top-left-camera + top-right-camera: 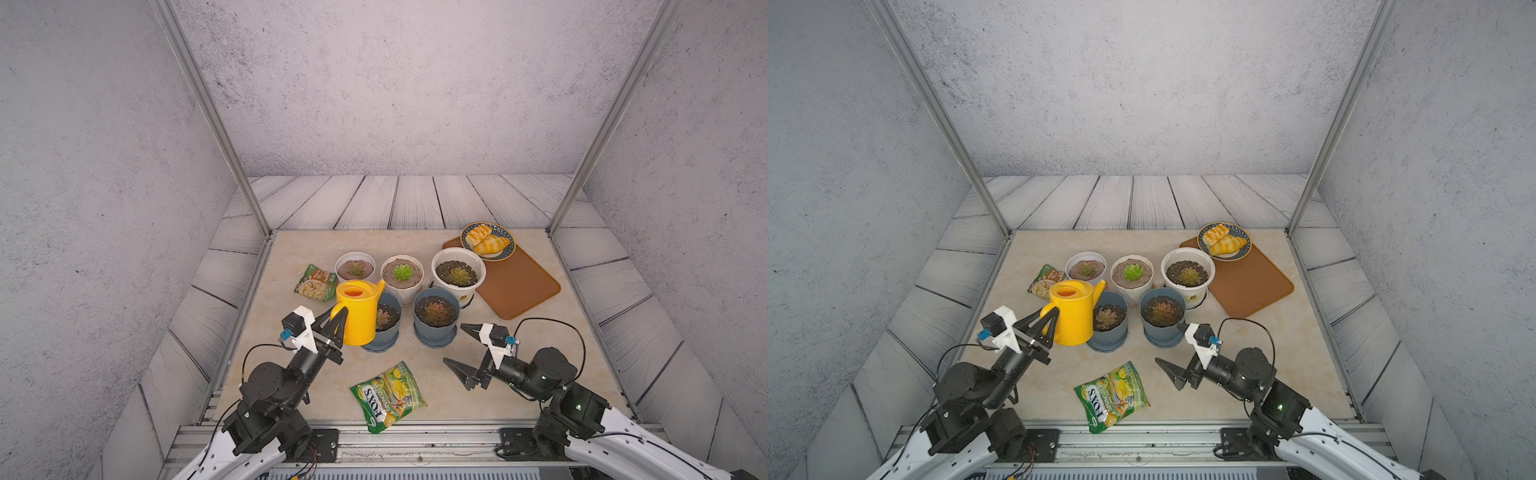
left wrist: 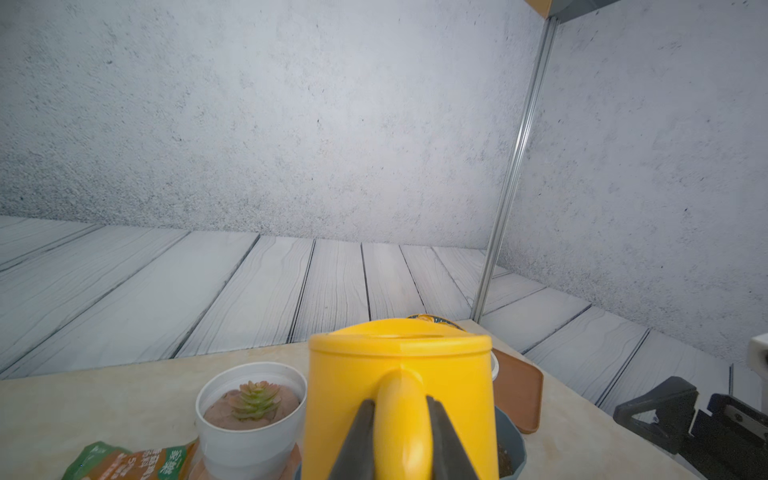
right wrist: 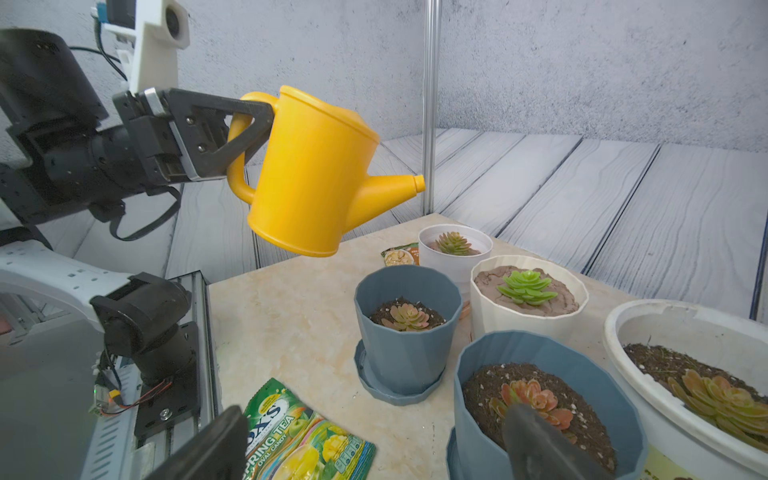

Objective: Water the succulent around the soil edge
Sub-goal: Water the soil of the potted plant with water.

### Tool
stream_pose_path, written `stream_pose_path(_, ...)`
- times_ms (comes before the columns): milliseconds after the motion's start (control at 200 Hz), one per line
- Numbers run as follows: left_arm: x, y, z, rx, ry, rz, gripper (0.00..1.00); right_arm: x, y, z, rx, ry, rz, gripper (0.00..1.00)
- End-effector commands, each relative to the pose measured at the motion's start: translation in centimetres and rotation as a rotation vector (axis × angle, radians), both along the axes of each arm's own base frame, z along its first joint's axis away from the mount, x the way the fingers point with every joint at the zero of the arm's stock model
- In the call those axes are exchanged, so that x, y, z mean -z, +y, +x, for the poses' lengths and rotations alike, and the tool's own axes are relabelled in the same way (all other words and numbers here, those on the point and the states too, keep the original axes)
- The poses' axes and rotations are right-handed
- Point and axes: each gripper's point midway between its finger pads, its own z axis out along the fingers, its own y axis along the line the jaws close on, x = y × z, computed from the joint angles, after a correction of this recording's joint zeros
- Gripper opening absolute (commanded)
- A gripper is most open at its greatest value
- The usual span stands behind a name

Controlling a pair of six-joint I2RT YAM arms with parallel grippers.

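Evidently the job is partway through. The left claw [image 1: 338, 318] is pinched close on the looped handle [image 3: 237, 183] of the yellow watering can [image 3: 316, 174]. The can hangs clear of the counter [image 1: 415, 361] and tips a little toward its spout [image 3: 392, 189], where no water shows. So the pick-up looks done, I judge. Which plant is meant I cannot tell for sure. The nearest is the pinkish succulent [image 3: 405, 318] in a faceted slate-blue pot [image 3: 407, 361], low beneath the can and just ahead of the left claw's fingertips. The spout reaches past it toward a ribbed cream pot [image 3: 528, 322]. What seems left is bringing the spout over the rim, tilting further, and running water round the outer ring of soil [image 3: 430, 313]. The right claw [image 1: 455, 345] is spread wide and holds nothing, with one finger just beside a second blue pot [image 1: 436, 332] ahead of it. The can is smooth matte plastic, with a round tapering body and a short conical spout. The blue pots are angular plastic, and the nearer one sits on a matching saucer [image 3: 395, 392]. The soil is dark and gritty, flecked with white. The rosettes have plump, fleshy leaves, and the counter is glossy, beige and marbled.
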Motion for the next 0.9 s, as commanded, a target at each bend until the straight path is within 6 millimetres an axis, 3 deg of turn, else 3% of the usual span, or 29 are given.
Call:
stream_pose_path(0,-3.9,0.7,-1.1,0.01,-0.117,-0.067,0.0,-1.4,-0.6,-0.3,0.012,-0.055,0.059,0.99)
stream_pose_path(120,-3.7,-0.1,-0.1,0.001,-0.061,-0.01,0.0,-1.6,-2.2,0.8,0.12,-0.045,0.105,0.99)
stream_pose_path(415,-3.2,-6.1,4.0,0.059,0.074,0.207,0.0,-1.3,-6.3,3.5,0.388,-0.033,0.143,0.99)
stream_pose_path(555,-2.5,-8.5,6.0,0.072,0.145,0.336,0.0,-0.8,-6.9,4.1,0.442,-0.024,0.129,0.99)
stream_pose_path(896,-1.4,-12.0,11.1,0.02,0.288,0.511,0.0,-0.5,-7.1,4.5,0.47,-0.013,0.123,0.99)
